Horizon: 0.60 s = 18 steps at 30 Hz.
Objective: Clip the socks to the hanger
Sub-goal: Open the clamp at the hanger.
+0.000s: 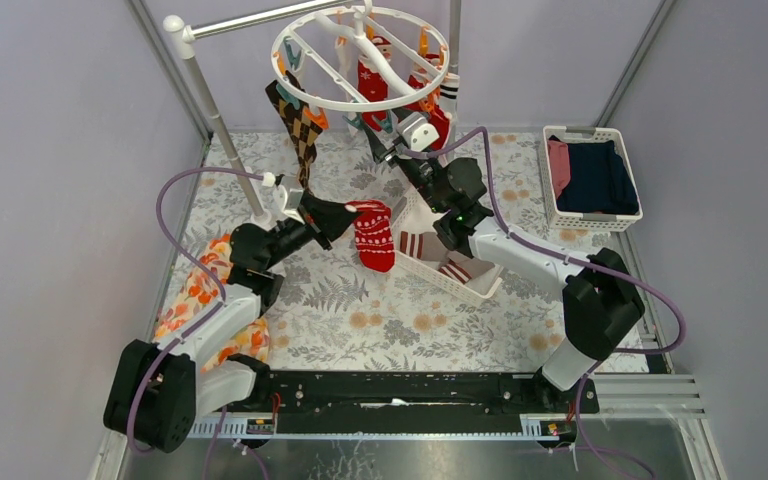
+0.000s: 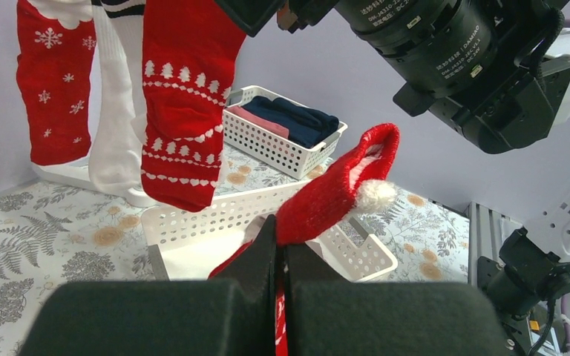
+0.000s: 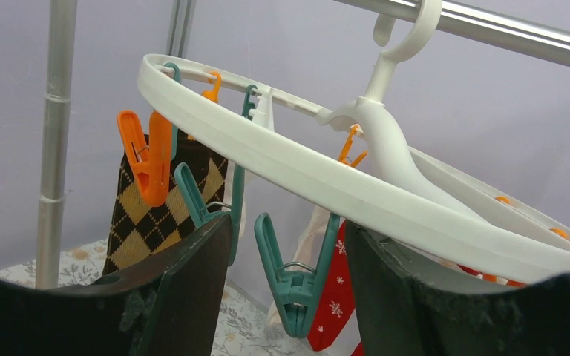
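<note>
- Step in hand, by judgement: clipping one more sock, which means getting a free clip on the hanger [image 3: 304, 174] open for the red Christmas sock [image 1: 374, 238].
- Left tool [image 2: 278, 241]: pinched tight on the red Christmas sock close to its cuff. Sock held below and in front of the hanger, above the desk [image 1: 360, 310], well short of the ring.
- Right tool [image 3: 289, 256]: raised just under the hanger's near rim, jaws apart and flanking a teal clip [image 3: 295, 289]. No contact with the clip discernible.
- Next move, by judgement: squeeze the teal clip's upper handles to spread its mouth, then bring the cuff up to the hanger and into that mouth.
- Calls for a square press on the handles, since a dangling clip probably swings aside. Also calls for the cuff edge presented flat, not bunched.
- Look of the held sock: soft knit, red with white patterned bands, white lining at the cuff, a white pompom. Limp, drooping from the pinch.
- Already on the hanger: argyle sock [image 3: 145, 222] at its left side; red snowflake socks [image 1: 372, 85] and a white striped-cuff sock [image 2: 115, 111] toward its far side.
- Below the hanger, on the desk: white perforated basket [image 2: 193, 226] with more socks inside.
</note>
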Motion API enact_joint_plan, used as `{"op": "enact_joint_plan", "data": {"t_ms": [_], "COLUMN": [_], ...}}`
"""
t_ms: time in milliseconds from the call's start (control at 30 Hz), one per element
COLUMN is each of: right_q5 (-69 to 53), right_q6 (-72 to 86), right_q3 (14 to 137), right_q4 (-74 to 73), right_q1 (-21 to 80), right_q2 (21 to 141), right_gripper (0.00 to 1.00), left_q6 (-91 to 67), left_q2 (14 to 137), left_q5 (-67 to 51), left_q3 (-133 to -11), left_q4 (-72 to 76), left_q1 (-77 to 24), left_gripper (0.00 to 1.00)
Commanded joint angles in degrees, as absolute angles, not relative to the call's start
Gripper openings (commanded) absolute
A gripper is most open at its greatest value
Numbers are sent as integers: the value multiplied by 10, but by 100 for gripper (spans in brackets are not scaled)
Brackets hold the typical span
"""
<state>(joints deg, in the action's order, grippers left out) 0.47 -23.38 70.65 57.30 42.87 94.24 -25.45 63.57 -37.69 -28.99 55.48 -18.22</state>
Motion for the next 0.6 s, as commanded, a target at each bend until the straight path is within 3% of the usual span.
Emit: {"op": "enact_joint_plan", "data": {"t_ms": [0,367,567], "right_q5": [25,39,35], "right_q6": [-230,-212,-209], "right_q3": [734,731,725], "right_q4": [627,649,644], "right_q1": [435,436,436], "right_q2": [945,946,938], "right_gripper": [62,52,36], "left_q6": [-268,-276,-287], "left_q2": [643,662,678], "left_q5": [-390,-391,-389], "left_q3": [-281,-295,-309], "left_q4": [609,611,615], "left_q1": [-177,-175,-174], "left_gripper": [0,0,0]}}
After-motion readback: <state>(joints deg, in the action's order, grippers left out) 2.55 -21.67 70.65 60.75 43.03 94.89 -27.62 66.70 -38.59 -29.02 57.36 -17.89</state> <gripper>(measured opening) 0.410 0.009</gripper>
